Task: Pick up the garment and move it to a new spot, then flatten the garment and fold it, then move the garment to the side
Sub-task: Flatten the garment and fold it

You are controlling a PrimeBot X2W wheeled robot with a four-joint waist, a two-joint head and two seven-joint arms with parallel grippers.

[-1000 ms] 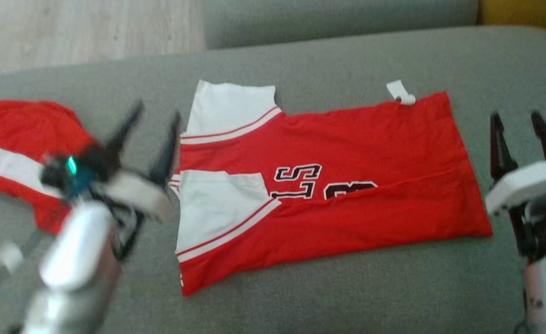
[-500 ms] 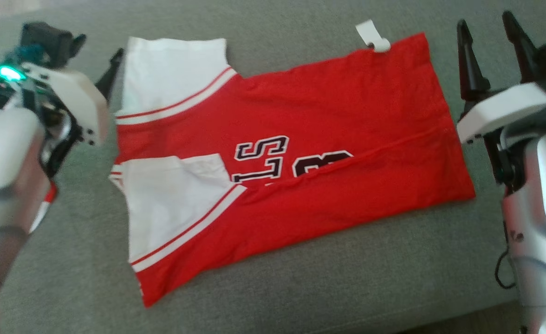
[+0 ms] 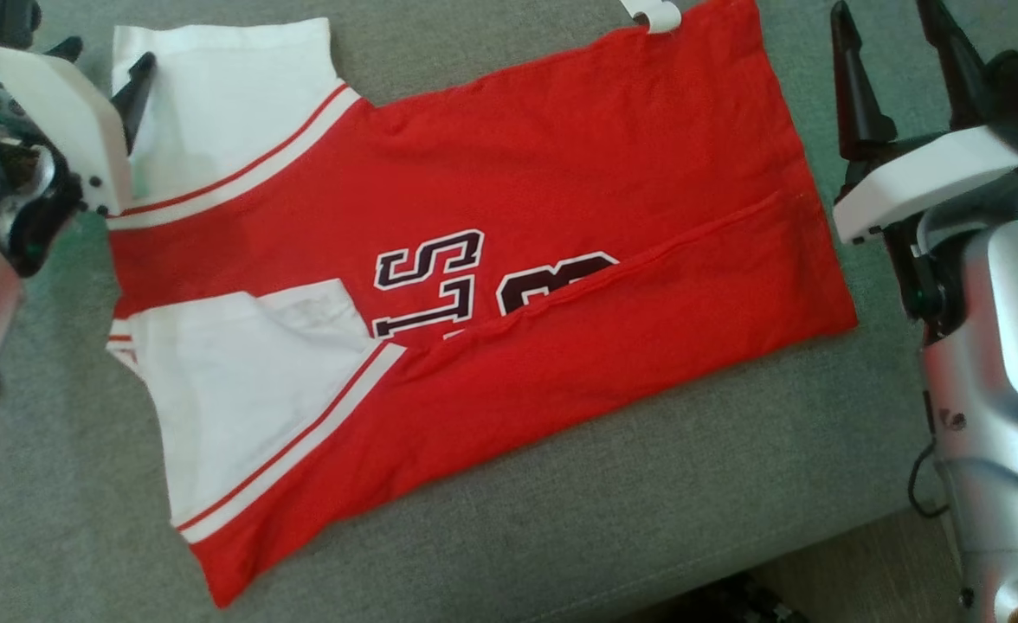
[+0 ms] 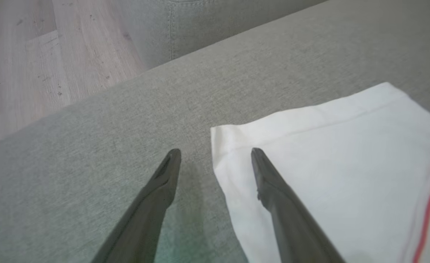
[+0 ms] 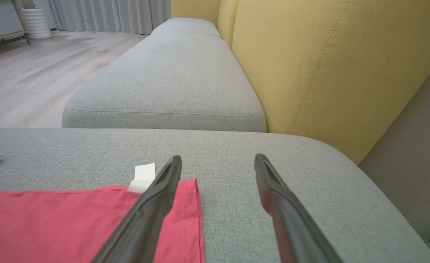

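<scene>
Bracketing the part-folded jersey [image 3: 509, 216] flat on the grey cushion [image 3: 561, 519]: left gripper [image 4: 215, 151] at sleeve corner [image 4: 229, 142], right gripper [image 5: 218, 157] at hem corner [image 5: 191, 190], both spread wide, empty; likely staging next fold.

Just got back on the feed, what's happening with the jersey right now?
The red and white jersey lies flat on the grey sofa cushion, one long edge folded over its lettering. Neither gripper holds it. The left gripper is poised open at the white sleeve corner, and the right gripper is open at the red hem corner beside the white tag.
</scene>
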